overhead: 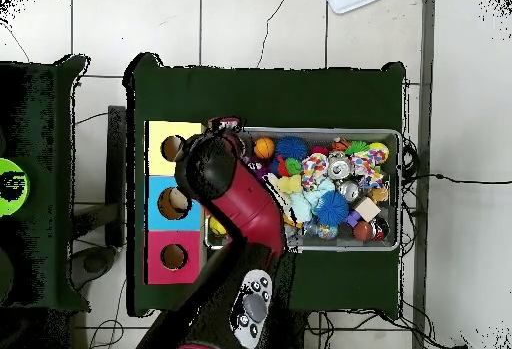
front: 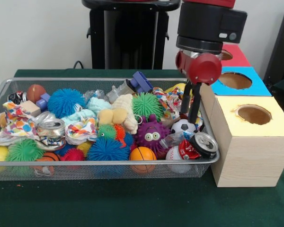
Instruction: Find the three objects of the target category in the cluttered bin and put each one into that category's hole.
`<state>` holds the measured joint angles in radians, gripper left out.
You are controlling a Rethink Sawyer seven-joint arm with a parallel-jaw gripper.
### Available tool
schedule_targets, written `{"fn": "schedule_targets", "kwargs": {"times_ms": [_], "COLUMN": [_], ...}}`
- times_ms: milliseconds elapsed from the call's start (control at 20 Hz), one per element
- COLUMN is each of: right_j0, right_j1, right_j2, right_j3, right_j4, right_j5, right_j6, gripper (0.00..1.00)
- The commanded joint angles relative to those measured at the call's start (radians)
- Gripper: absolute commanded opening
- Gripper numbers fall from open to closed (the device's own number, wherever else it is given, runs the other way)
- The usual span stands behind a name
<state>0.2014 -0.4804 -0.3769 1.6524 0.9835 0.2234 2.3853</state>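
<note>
Front view, from where I stand: nearest me runs the long rim of the wide shallow basket of silver wire mesh [front: 104,163], packed with spiky rubber balls, polka-dot paper wads and crushed cans. Close behind that rim at the right end lies a small wrinkly see-through plastic bottle with a bluish label [front: 173,139], wedged between the purple googly-eyed monster toy [front: 152,133] and a red-and-silver drink can [front: 199,145]. Another clear crumpled bottle [front: 95,96] seems to sit further back near the middle, though I can't be sure of it. A third I cannot find.

Beside the basket stands the pale wooden box, its yellow-topped hole [front: 253,114] closest, the blue-topped one [front: 235,80] behind, and the round hole in the red top [front: 226,55] farthest away, partly hidden by the arm. Whether anything has gone in, I can't tell; at least one bottle is left to fetch.

Farther back, the red and black arm drops at a slight tilt over the basket's right end. Its slim black gripper [front: 189,112] hangs with tips spread apart and empty, just above the black-and-white miniature football [front: 183,126].
</note>
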Motion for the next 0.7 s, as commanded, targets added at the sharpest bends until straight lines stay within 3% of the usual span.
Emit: {"fn": "schedule_targets", "kwargs": {"times_ms": [50, 700], "right_j0": [-0.074, -0.108], "right_j1": [0.039, 0.035], "right_j2": [0.19, 0.222], "right_j3": [0.107, 0.139], "right_j4": [0.025, -0.014], "right_j5": [-0.085, -0.139], "right_j6": [0.202, 0.2], "gripper": [1.0, 1.0]}}
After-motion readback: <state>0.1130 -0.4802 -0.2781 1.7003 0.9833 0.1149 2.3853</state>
